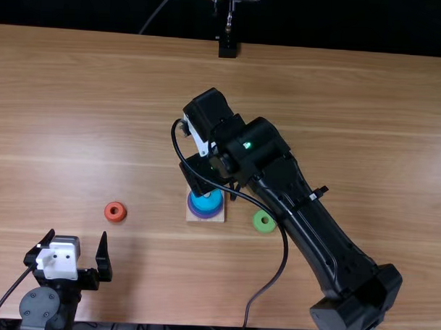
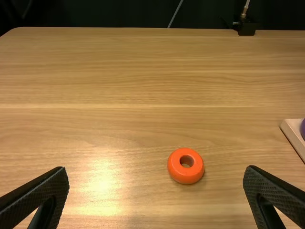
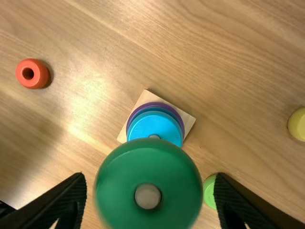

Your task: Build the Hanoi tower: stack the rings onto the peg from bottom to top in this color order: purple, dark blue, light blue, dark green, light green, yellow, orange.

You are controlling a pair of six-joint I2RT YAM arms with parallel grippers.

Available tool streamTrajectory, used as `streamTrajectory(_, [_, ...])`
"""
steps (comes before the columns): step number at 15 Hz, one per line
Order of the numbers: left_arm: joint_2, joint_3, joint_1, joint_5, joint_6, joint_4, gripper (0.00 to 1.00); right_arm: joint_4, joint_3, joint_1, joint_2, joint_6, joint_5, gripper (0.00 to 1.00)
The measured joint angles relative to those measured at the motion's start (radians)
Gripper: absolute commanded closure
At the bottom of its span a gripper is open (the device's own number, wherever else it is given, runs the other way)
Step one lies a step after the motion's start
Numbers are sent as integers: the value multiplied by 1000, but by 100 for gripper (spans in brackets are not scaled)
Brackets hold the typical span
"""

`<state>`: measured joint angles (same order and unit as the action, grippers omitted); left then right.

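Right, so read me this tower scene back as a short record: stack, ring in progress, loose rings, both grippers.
Stack, bottom up: purple ring, dark blue ring, light blue ring
In progress: dark green ring, high up, peg visible through its hole
Loose on table: light green ring, yellow ring, orange ring
Right gripper: over the stack, fingers open either side of the dark green ring
Left gripper: near the orange ring, open, holding nothing
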<state>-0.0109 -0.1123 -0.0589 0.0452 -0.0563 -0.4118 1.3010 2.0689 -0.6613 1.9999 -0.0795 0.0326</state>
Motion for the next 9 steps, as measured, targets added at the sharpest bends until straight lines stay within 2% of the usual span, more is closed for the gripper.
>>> streamTrajectory(2, [0, 0, 0, 0, 0, 0, 0, -4, 0, 0, 0, 0, 0, 0])
streamTrajectory(4, [0, 0, 0, 0, 0, 0, 0, -8, 0, 0, 0, 0, -10, 0])
streamTrajectory(6, [0, 0, 0, 0, 0, 0, 0, -20, 8, 0, 3, 0, -29, 0])
streamTrajectory(9, [0, 0, 0, 0, -1, 0, 0, -83, 33, 0, 10, -1, -71, 0])
